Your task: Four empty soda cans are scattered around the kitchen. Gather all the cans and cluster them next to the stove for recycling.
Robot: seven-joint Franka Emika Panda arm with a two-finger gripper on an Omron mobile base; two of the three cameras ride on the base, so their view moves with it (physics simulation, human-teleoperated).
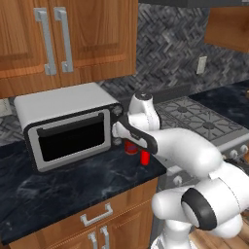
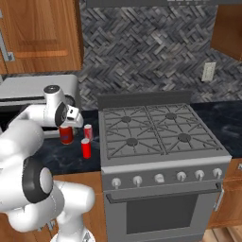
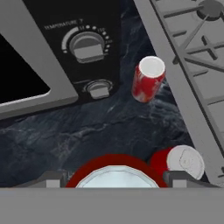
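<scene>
From the left base view I see my gripper [image 1: 130, 141] over a red can [image 1: 129, 147] on the surface [image 1: 58, 185] by the toaster oven [image 1: 68, 127]. In the right base view, two more cans [image 2: 86, 140] stand beside the stove [image 2: 160, 137]. The hand view shows the fingertips [image 3: 53, 179] straddling the red can; I cannot tell whether it is grasped, and any sideways drift could topple the neighbouring plain red can [image 3: 179, 162].

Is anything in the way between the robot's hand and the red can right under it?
Nothing visible is. In the hand view the gripper sits right over the red can, a fingertip on each side. Two other cans, a red-and-white one and a red one, stand off to the side, by the stove.
</scene>
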